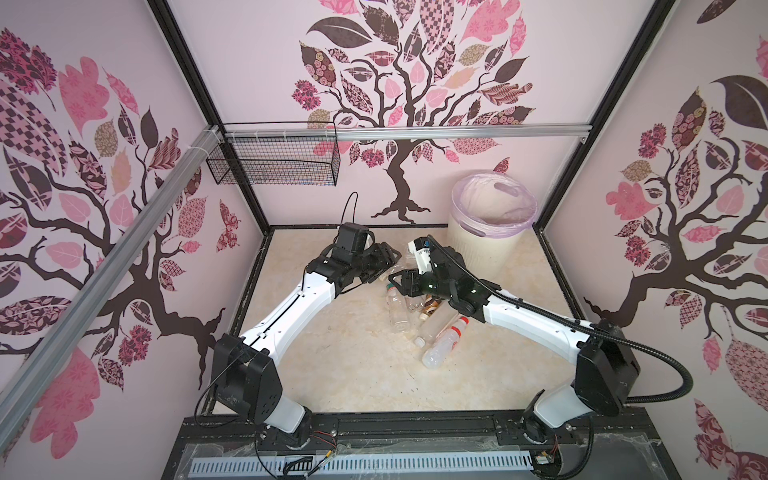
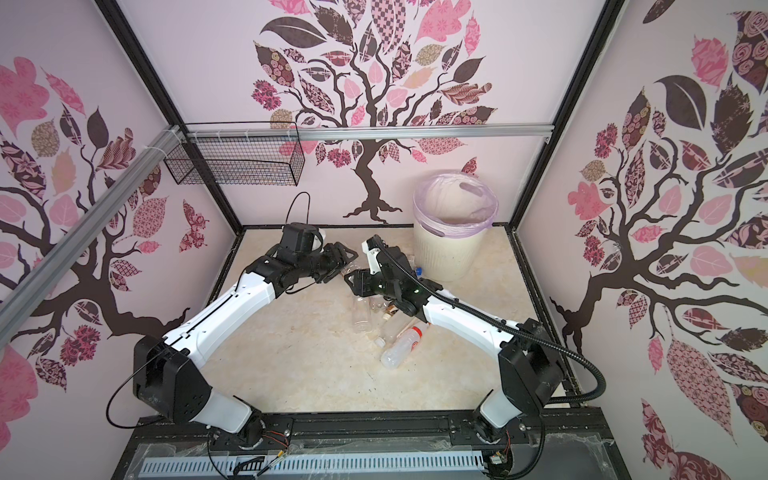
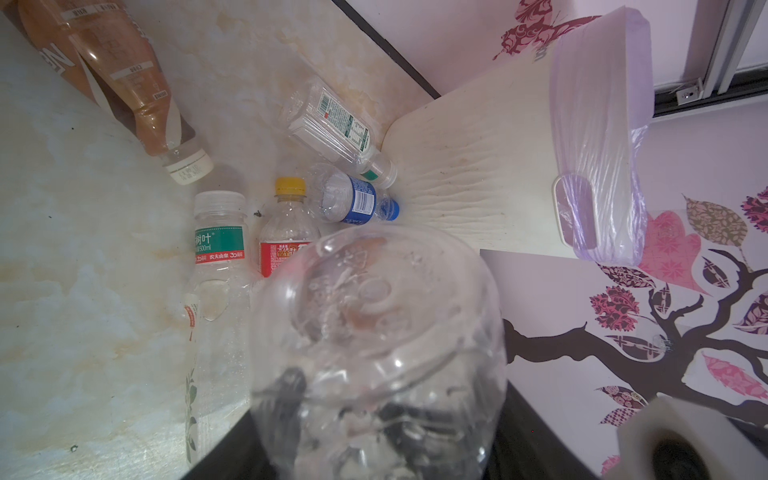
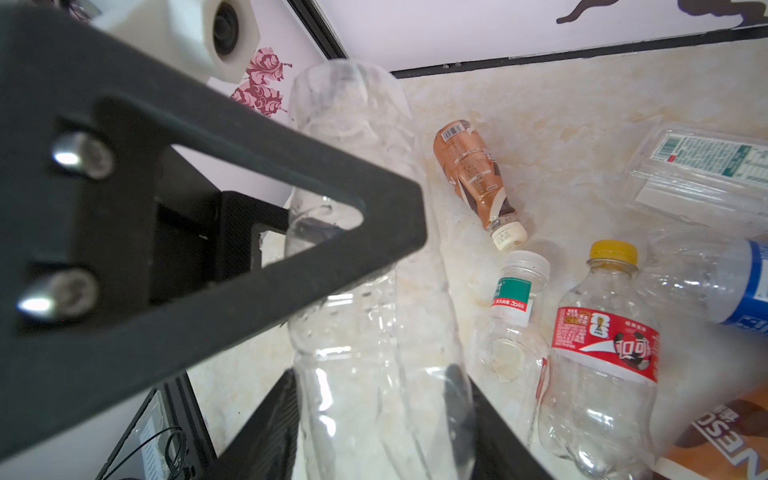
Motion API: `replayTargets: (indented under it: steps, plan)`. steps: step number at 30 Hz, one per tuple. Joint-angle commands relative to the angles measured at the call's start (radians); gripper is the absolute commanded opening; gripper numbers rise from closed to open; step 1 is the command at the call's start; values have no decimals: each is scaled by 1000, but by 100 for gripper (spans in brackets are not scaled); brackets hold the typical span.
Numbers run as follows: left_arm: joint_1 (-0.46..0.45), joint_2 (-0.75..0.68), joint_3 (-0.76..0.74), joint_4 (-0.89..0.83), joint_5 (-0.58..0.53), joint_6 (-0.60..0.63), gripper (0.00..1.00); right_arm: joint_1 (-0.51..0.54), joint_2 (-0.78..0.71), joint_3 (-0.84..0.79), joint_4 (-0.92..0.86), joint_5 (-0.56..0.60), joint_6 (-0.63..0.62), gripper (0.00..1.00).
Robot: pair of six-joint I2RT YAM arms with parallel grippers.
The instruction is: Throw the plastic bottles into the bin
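Note:
A clear unlabelled bottle (image 4: 365,332) hangs over the floor between both grippers. My right gripper (image 4: 378,415) is closing on one end of it. My left gripper (image 3: 382,415) has the bottle's other end (image 3: 374,311) between its jaws; whether they still press on it does not show. In both top views the two grippers meet left of the bin (image 1: 482,249) (image 2: 449,253), the left gripper (image 1: 386,259) facing the right gripper (image 1: 399,278). Below lie several bottles: a brown one (image 4: 473,174), a green-labelled one (image 4: 513,299), a red-labelled one with a yellow cap (image 4: 602,345), a blue-labelled one (image 3: 353,199).
A square clear bottle (image 3: 332,120) lies against the bin's foot (image 3: 478,145). Nearer the front, a red-capped bottle (image 1: 444,340) and a clear bottle (image 1: 397,311) lie on the marbled floor. A black wire mesh basket (image 1: 274,162) hangs on the back rail at the left.

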Motion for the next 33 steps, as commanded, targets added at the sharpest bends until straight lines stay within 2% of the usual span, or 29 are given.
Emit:
replayTargets:
  steps: [1, 5, 14, 22, 25, 33]
  plan:
    - [-4, -29, -21, -1, -25, 2, 72, -2, -21, -26, 4, 15, 2, 52]
    - [-3, -30, -11, -8, -38, 2, 77, -2, -42, -52, -10, 35, 0, 51]
    - [19, -53, 42, -60, -57, 27, 98, -16, -89, -99, -68, 82, -42, 50]
    - [69, -108, 62, -79, -40, 65, 98, -120, -180, -64, -143, 96, -66, 49]
    - [81, -109, 46, -79, -33, 63, 98, -139, -165, -23, -193, 113, -99, 48]
    - [85, -105, -40, -58, -17, 58, 98, -140, -139, -103, -155, 76, -73, 61]
